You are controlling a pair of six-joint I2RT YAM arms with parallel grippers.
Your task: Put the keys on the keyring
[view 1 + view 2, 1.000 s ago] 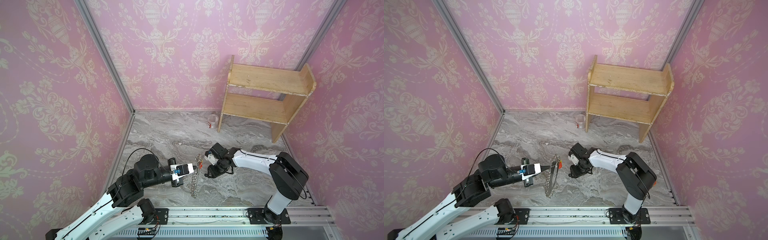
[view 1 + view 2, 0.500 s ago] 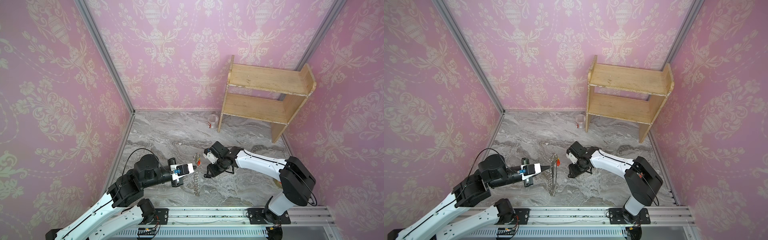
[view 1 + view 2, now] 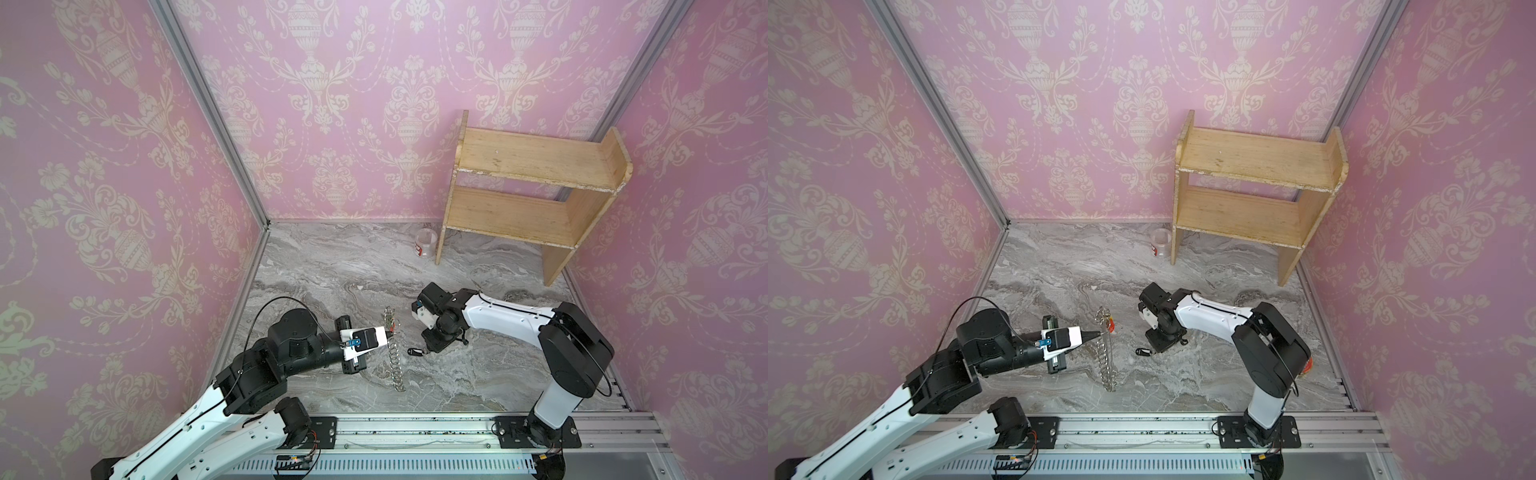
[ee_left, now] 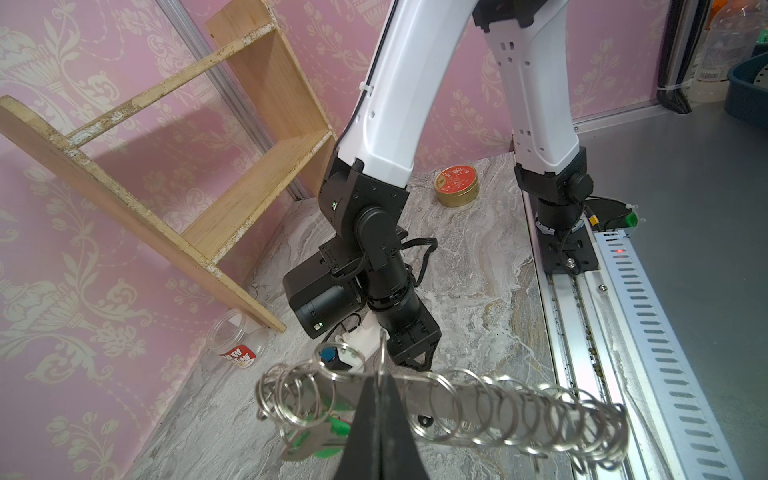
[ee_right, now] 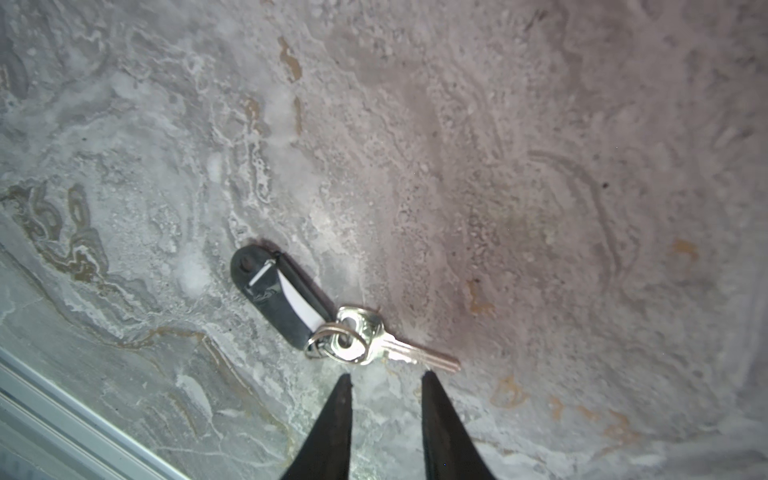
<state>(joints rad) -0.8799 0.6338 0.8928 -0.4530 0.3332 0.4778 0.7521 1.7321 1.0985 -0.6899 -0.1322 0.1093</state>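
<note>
Green tag (image 4: 334, 424) and keyring (image 4: 424, 395) partly hidden behind left gripper (image 4: 379, 376). Right gripper (image 5: 385, 376) base cut by frame edge. Fob (image 3: 413, 352) tiny in both top views.

Can read nothing for certain. Clear jar (image 4: 231, 335) at bench's far edge: red label, white characters, too blurred for me. Red tin lid (image 4: 456, 183): gold ornament, no legible words.

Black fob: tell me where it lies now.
In both top views the fob lies on the table, between the chain on its left and the right claw.
</note>
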